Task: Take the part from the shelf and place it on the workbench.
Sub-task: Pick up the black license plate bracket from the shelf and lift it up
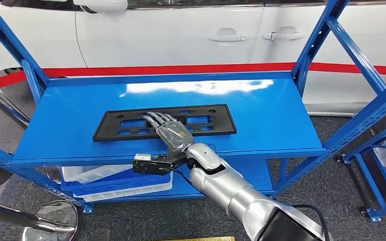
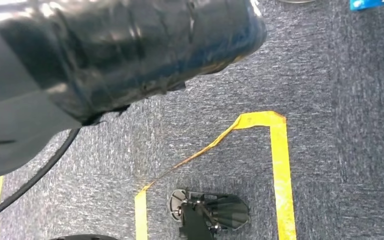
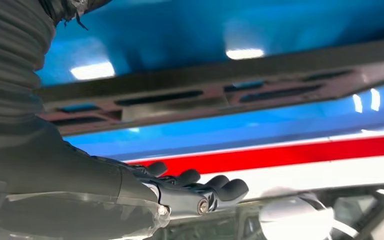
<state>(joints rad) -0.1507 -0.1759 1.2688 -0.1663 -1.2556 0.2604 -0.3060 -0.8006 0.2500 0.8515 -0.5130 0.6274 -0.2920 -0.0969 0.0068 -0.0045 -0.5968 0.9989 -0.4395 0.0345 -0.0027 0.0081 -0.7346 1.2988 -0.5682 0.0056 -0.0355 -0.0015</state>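
Right hand reaching over the part on the shelf; grasp not yet made.

The blue shelf (image 1: 281,120) carries the part (image 1: 115,125), a long flat black plate with cut-out slots and holes, lying flat near the middle of the shelf deck, its long side parallel to the front edge. The right hand (image 1: 173,131) is extended over the plate's middle, fingers straight and slightly apart, holding nothing; whether the fingertips touch the plate cannot be told from the head view. In the right wrist view the fingers (image 3: 220,187) appear uncurled, with the plate above them in the picture. Judged from its form, the part is light, stiff and smooth moulded plastic, likely to slide on the painted deck. Recommended hold: over the near long edge at mid-length, or through a central slot, to keep it balanced.
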